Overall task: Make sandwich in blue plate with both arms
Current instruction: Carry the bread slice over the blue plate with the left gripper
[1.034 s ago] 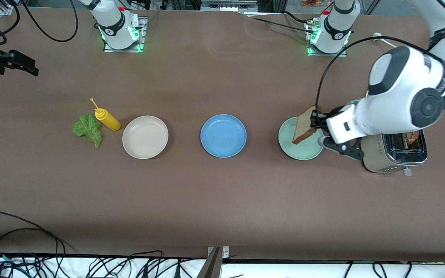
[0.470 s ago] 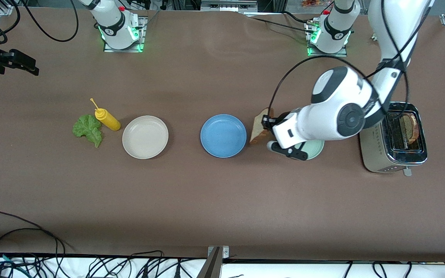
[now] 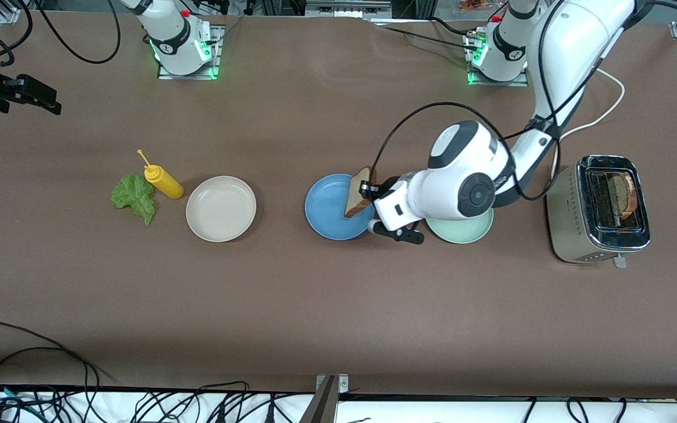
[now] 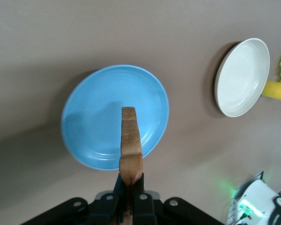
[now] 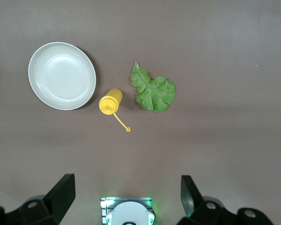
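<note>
Left gripper (image 4: 129,187) clamped on stiff, light, crumbly bread slice (image 3: 358,191) by its edge over blue plate (image 3: 325,205), right gripper (image 5: 126,197) waiting wide open, empty, at nine o'clock.

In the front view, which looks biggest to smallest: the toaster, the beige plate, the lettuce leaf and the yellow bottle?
1. toaster, largest, though it stands taller and so nearer the camera.
2. beige plate.
3. lettuce leaf.
4. yellow bottle, close to the lettuce in length but slimmer.
</note>
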Action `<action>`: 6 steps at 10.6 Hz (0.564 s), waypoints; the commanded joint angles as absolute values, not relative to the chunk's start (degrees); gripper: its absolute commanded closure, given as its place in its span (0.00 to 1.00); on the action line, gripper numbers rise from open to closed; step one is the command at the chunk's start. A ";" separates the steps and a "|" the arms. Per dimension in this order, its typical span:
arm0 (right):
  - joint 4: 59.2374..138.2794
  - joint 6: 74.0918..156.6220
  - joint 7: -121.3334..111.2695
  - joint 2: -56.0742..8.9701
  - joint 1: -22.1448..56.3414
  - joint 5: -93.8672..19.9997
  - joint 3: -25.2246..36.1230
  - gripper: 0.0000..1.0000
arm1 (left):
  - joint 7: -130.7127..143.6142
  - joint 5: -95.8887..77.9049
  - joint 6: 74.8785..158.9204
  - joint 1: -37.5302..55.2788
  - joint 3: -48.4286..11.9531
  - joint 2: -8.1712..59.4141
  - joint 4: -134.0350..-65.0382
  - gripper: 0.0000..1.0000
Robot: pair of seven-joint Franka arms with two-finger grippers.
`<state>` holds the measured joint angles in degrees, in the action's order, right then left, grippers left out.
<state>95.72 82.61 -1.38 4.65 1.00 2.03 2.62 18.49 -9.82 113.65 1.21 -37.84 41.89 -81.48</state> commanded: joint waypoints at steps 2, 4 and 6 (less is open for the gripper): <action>94.75 81.47 -1.05 4.75 0.97 2.29 2.37 0.00 | 23.98 -11.78 121.09 3.51 -39.55 46.40 -80.77 1.00; 94.75 81.47 -1.05 4.75 0.97 2.29 2.37 0.00 | 26.62 -11.78 123.04 5.00 -39.64 47.98 -80.86 1.00; 94.75 81.39 -1.05 4.75 0.97 2.29 2.37 0.00 | 27.33 -11.78 125.75 5.45 -39.64 48.60 -82.96 1.00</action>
